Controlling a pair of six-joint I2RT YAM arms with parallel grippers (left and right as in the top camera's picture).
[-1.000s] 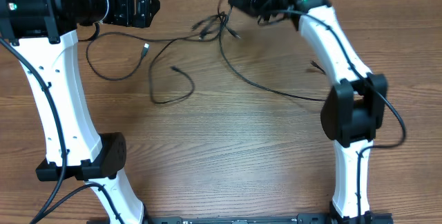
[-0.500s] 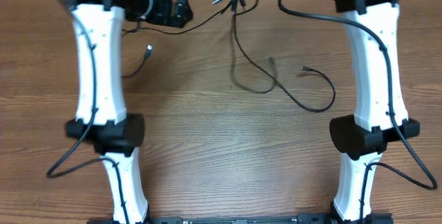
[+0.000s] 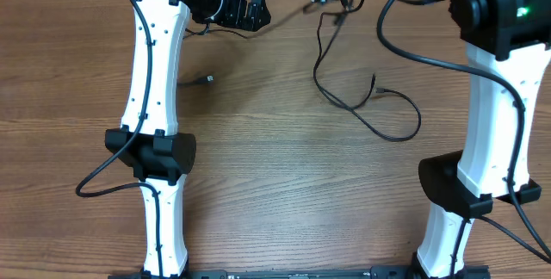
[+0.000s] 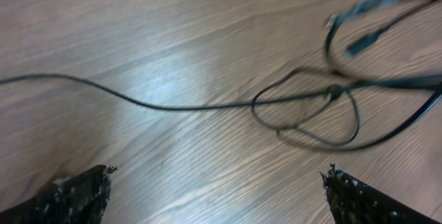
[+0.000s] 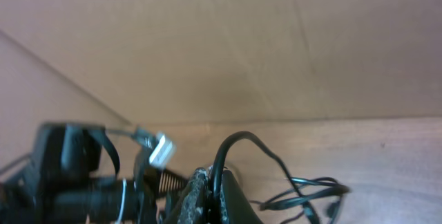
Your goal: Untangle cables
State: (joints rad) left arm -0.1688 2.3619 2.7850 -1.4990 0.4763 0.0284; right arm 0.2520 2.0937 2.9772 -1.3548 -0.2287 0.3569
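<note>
Thin black cables (image 3: 418, 120) trail across the wooden table from a tangled bunch (image 3: 332, 0) at the far edge. My right gripper (image 5: 219, 184) is shut on one black cable (image 5: 238, 139) that arches up out of its fingers, with more loops (image 5: 311, 191) hanging to the right; in the overhead view this gripper is cut off at the top edge. My left gripper (image 3: 253, 10) stands open left of the bunch, nothing between its fingers (image 4: 77, 195). Its wrist view shows a knot of crossing cables (image 4: 334, 92) hanging above the wood ahead.
A loose plug end (image 3: 207, 79) lies beside the left arm (image 3: 155, 64). The right arm (image 3: 495, 98) stands tall on the right. A white connector (image 5: 163, 148) and dark arm parts (image 5: 65, 175) fill the left of the right wrist view.
Both arms have swung to the right. The cables have been dragged right with the right gripper, and the bunch now sits just right of the top centre.
</note>
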